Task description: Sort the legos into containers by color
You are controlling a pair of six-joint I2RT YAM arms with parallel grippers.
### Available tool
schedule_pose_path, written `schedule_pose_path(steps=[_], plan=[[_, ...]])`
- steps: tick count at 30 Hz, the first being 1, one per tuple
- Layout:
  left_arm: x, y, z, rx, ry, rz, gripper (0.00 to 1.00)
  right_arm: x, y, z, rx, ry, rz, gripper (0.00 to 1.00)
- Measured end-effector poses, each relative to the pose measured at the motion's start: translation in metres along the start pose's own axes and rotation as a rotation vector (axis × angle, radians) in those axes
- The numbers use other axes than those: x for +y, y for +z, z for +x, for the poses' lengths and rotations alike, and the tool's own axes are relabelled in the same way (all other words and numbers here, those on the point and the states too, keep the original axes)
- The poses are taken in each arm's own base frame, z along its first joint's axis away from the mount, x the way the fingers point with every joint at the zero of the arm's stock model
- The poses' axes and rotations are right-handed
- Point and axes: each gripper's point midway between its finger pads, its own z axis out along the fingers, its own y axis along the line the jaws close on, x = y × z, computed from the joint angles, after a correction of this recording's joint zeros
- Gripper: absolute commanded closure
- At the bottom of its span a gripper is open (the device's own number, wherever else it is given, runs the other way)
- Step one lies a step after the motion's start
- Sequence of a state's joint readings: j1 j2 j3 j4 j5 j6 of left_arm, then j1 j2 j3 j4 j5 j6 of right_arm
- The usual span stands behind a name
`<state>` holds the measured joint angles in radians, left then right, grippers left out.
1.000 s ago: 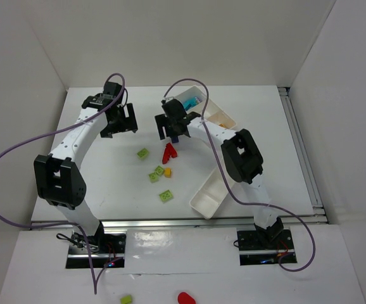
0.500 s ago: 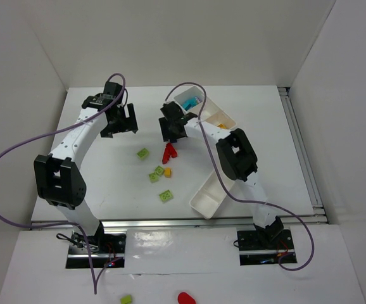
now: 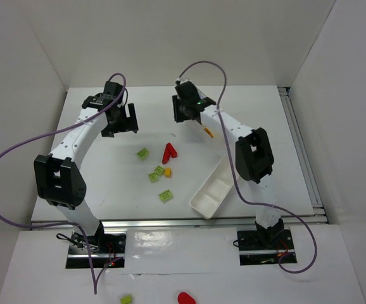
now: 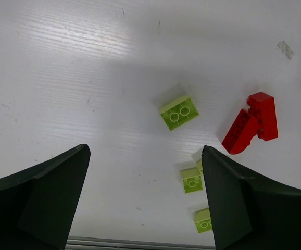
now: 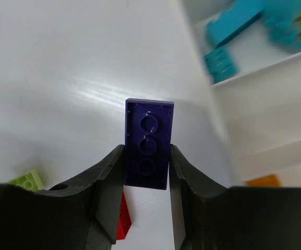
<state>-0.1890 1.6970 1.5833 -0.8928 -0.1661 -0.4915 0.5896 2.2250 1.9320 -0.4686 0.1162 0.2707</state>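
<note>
While my right gripper (image 5: 146,156) was clamped on the long sides of a purple lego (image 5: 149,138), underside facing the wrist camera, it hung above the table (image 3: 107,183), beyond the red lego (image 3: 168,152) and slightly to its right. Farther beyond and to the right of that red lego, a white tray (image 5: 254,69) held teal legos (image 5: 221,65) in one compartment. An orange piece (image 5: 262,180) lay close by, though I could not tell whether it sat inside the tray.

My left gripper (image 4: 145,153) hovered beyond and left of the red lego, jaws spread wide, holding nothing. Just left of the red lego sat a lime green lego (image 4: 179,112). More lime legos (image 3: 166,196) and an orange-yellow lego (image 3: 168,172) lay nearer my bases than it. The second white tray (image 3: 211,190) lay nearer and to its right.
</note>
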Motion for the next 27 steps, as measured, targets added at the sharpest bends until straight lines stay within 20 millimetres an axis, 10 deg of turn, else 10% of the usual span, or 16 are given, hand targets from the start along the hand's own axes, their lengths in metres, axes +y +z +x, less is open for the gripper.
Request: schedule_pose_path(steps=[5, 11, 21, 27], plan=[[-0.008, -0.001, -0.001, -0.011, 0.033, 0.026, 0.03, -0.061, -0.045, -0.069, -0.164, 0.115, 0.095, 0.73], [-0.015, -0.003, -0.001, -0.018, 0.059, 0.048, 0.03, -0.13, -0.046, -0.08, -0.188, 0.211, 0.22, 0.71], [-0.017, -0.004, 0.0, -0.016, 0.067, 0.055, 0.03, -0.127, -0.018, -0.055, -0.115, 0.212, 0.197, 0.61], [-0.017, -0.004, 0.0, -0.016, 0.067, 0.056, 0.03, -0.124, -0.012, -0.049, -0.097, 0.22, 0.182, 0.19]])
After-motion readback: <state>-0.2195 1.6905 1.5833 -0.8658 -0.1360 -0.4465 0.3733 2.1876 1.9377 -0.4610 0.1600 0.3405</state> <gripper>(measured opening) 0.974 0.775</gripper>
